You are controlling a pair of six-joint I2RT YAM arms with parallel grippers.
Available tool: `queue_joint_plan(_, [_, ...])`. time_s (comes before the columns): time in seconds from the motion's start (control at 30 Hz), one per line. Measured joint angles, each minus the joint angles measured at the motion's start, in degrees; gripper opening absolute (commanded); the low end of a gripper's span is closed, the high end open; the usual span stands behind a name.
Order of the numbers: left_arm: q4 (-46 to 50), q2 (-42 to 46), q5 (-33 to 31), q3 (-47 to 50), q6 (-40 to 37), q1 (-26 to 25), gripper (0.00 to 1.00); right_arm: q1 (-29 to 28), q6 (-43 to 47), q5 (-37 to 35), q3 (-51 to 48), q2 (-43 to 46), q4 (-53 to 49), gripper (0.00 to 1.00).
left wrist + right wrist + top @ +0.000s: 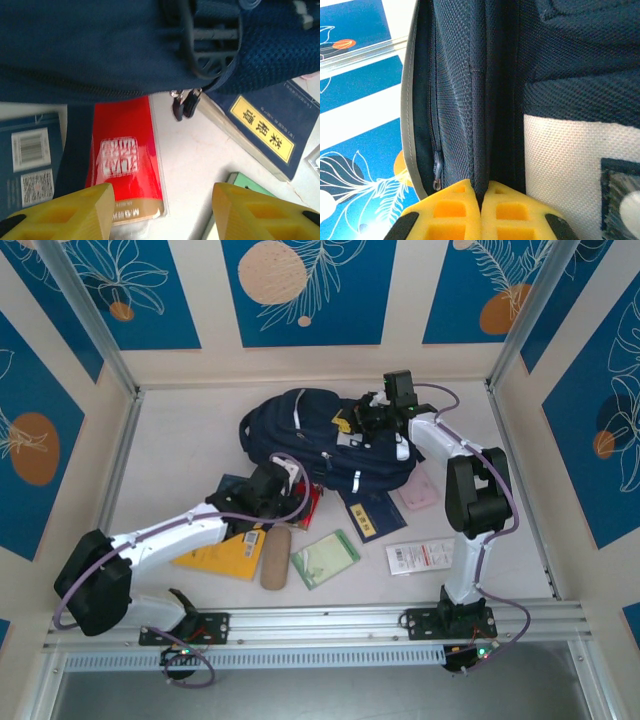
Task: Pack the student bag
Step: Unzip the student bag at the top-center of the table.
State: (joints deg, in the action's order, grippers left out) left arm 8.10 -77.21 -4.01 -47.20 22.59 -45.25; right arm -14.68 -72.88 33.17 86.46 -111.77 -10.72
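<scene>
**Beside the student bag point(320, 430) — one gripper wide, one clamped**

Just in front of the bag's near hem, the left gripper point(162, 210) hangs with its yellow fingers spread and nothing between them. Right under it is a red booklet point(125, 150), its top end tucked beneath the bag, and a pair of zipper pulls point(182, 106) dangles off the hem just to the right of that booklet.

Over at the bag's right end, the right gripper point(481, 200) has its fingers pressed together on a ridge of dark mesh fabric, next to the bag's light patch point(560, 165).

The bag itself lies flat on the table point(180, 440), with loose things fanned out along its near side: a dark blue book with a yellow label point(265, 125), a green booklet point(325, 558), a yellow book point(225, 555) and a brown case point(275, 558).

My read is that the bag wants opening before anything goes in. To do that well, the right pinch should hold the fabric taut so the bag cannot slide. The left should centre squarely on one zipper pull, clear of the booklet — close fully on the tab, then draw along the zip line rather than up and away from the bag.
</scene>
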Motion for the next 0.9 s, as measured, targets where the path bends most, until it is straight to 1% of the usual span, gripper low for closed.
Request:
queue_joint_plan(0.17, [-12.26, 0.02, 0.46, 5.75, -4.79, -0.07, 0.53, 0.00, -1.09, 0.00, 0.00, 0.00, 0.09, 0.00])
queue_joint_plan(0.23, [-16.74, 0.02, 0.46, 8.85, -6.54, -0.22, 0.57, 0.00, -1.55, 0.00, 0.00, 0.00, 0.35, 0.00])
queue_joint_plan(0.33, [-25.31, 0.17, -2.27, 14.53, -8.94, -1.14, 0.62, 0.00, -2.58, 0.02, 0.00, 0.00, 1.05, 0.00])
queue_joint_plan(0.4, [-29.97, 0.26, -4.76, 17.79, -11.15, -2.21, 0.62, 0.00, -3.21, 0.04, -0.02, 0.00, 1.62, 0.00])
queue_joint_plan(0.5, [-33.59, -0.22, -7.19, 19.04, -14.32, -3.96, 0.59, -0.17, -4.07, 0.13, -0.15, 0.00, 2.73, 0.00])
queue_joint_plan(0.57, [-37.64, -1.33, -8.04, 19.43, -15.76, -4.79, 0.59, -0.28, -4.48, 0.26, -0.46, 0.00, 3.56, 0.00])
queue_joint_plan(0.67, [-43.63, -3.67, -8.74, 21.33, -17.03, -5.07, 0.60, -0.33, -5.09, 0.52, -1.11, 0.00, 4.48, 0.00])
queue_joint_plan(0.8, [-48.30, -7.56, -10.27, 22.32, -18.69, -5.14, 0.56, -0.33, -5.53, 1.09, -1.51, 0.00, 5.42, 0.00])
queue_joint_plan(0.9, [-50.58, -10.10, -12.41, 22.29, -19.45, -5.14, 0.56, -0.33, -5.57, 1.31, -1.51, 0.00, 5.64, 0.00])
